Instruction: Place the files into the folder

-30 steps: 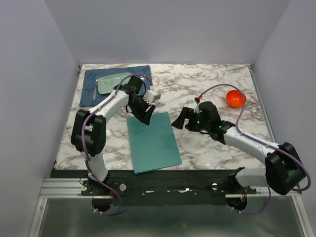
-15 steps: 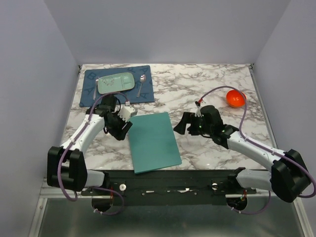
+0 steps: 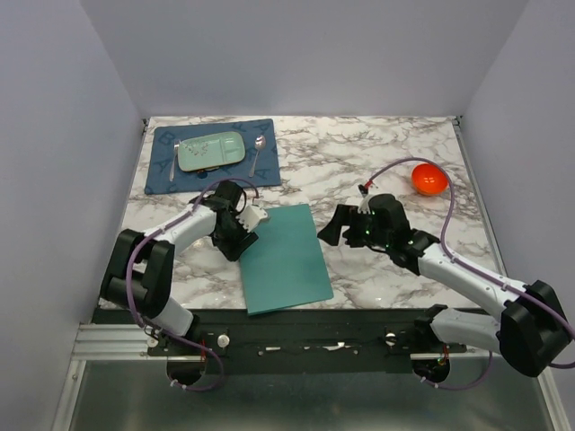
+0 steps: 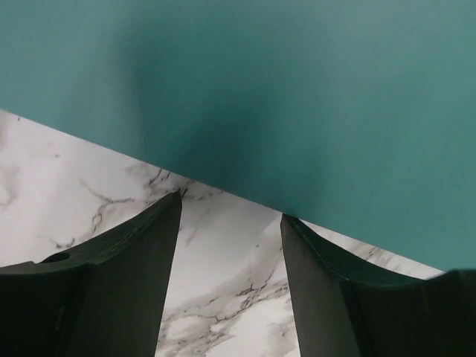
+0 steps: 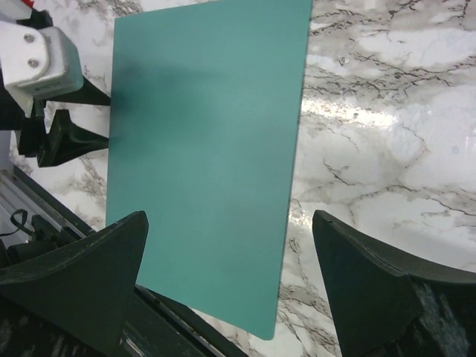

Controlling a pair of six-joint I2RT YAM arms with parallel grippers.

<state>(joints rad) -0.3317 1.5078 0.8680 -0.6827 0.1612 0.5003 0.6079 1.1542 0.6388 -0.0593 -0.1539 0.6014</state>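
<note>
From above, the teal folder [image 3: 283, 260] lies closed and flat on the marble desk [image 3: 377, 148], low and centre in the frame and turned a little off square. Its near short edge reaches the desk's front edge. The left jaws sit low at its upper left long edge. The right jaws hang parted just off its upper right corner. Bare marble lies open right of the folder and across the upper middle. A dark blue placemat [image 3: 162, 175] with a pale green tray [image 3: 211, 151] and a spoon [image 3: 257, 154] fills the upper left, and an orange bowl [image 3: 429, 179] lies at the upper right.

Left wrist: plain, unmarked teal covers the upper frame. Its straight edge slants down to the lower right. The two dark fingers [image 4: 126, 260] stand apart, tips at that edge, with only marble between them, so the left jaws are released.

Right wrist: most of the cover shows, smooth, with crisp corners. Marble is free along its right side. The right fingers [image 5: 74, 279] spread wide at the lower corners, grasping nothing.
</note>
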